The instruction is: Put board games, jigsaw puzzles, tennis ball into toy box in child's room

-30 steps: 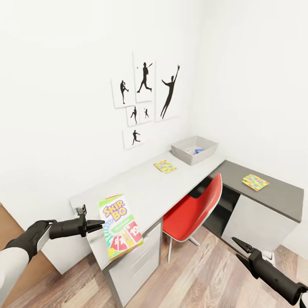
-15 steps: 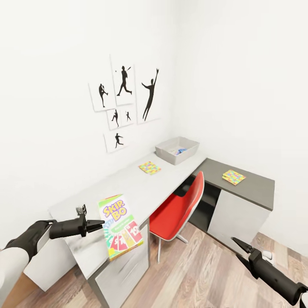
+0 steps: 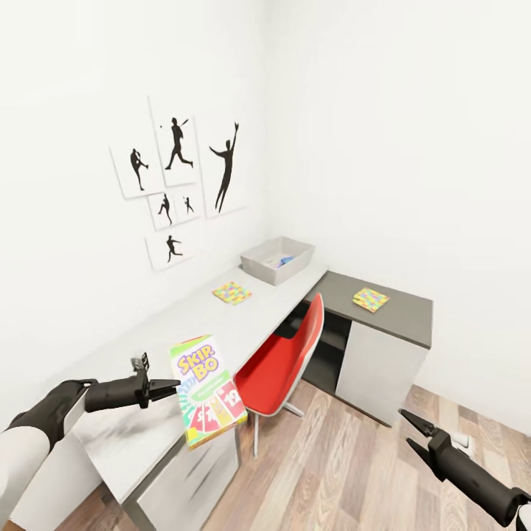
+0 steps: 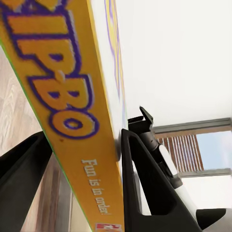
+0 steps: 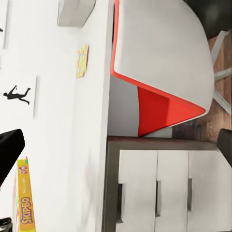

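Observation:
My left gripper (image 3: 174, 385) is shut on the left edge of the green-edged SKIP-BO board game (image 3: 207, 391), holding it upright over the near end of the table (image 3: 177, 335). In the left wrist view the box's yellow side (image 4: 63, 96) is clamped between both black fingers (image 4: 145, 169). The pale grey toy box (image 3: 259, 263) stands at the table's far end with something blue inside. One jigsaw puzzle (image 3: 231, 293) lies on the table before it, another jigsaw puzzle (image 3: 369, 299) on the dark cabinet. My right gripper (image 3: 405, 426) hangs open over the floor. The bed and tennis ball are out of view.
A red chair (image 3: 284, 365) is tucked under the table, between the white drawers (image 5: 159, 188) and the dark grey cabinet (image 3: 391, 313) in the corner. Sport silhouette prints (image 3: 177, 177) hang on the wall. Wood plank floor (image 3: 332, 472) lies open to the right of the desk.
The whole view has shifted: table, toy box, puzzles and chair slid leftward in the picture, so the camera moved. Both arms and the held SKIP-BO box keep the same pose.

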Controlling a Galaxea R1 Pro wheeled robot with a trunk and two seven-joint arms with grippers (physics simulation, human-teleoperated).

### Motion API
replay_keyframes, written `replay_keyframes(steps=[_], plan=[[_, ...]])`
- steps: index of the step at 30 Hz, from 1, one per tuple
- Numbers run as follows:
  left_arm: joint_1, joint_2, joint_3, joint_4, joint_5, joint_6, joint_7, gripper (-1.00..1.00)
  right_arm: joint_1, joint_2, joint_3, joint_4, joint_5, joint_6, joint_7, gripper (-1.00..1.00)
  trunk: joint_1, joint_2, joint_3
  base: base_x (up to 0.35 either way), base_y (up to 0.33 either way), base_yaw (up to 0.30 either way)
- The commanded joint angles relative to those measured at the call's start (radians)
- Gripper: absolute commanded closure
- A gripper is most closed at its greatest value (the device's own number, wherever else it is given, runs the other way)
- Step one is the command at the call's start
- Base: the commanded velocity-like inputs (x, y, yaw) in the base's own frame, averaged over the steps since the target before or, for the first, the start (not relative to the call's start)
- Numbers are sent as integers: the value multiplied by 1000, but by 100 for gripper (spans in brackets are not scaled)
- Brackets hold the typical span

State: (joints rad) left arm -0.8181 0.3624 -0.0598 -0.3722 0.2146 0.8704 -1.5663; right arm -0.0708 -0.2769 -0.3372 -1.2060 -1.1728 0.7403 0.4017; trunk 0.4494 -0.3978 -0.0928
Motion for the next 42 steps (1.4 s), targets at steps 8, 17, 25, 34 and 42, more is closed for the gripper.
replay_keyframes(steps=[8,17,25,34,42], plan=[[0,1,-6,-1,6,9,-4,100,-1,-1,-3,0,-1,7,3,-100,1,-2,4,0,0,-253],[-1,3,-5,-1,6,9,-4,100,-1,0,-1,0,0,6,2,-100,1,-2,12,0,0,-253],[0,4,-5,-1,6,8,-4,100,-1,1,0,0,1,6,2,-100,1,-2,19,0,0,-253],[-1,6,-7,-1,6,4,-4,100,-1,1,2,0,1,5,2,-100,1,-2,26,0,0,-253],[1,6,-8,-1,6,1,-4,100,-1,1,2,0,1,5,1,-100,1,-2,31,0,0,-197]])
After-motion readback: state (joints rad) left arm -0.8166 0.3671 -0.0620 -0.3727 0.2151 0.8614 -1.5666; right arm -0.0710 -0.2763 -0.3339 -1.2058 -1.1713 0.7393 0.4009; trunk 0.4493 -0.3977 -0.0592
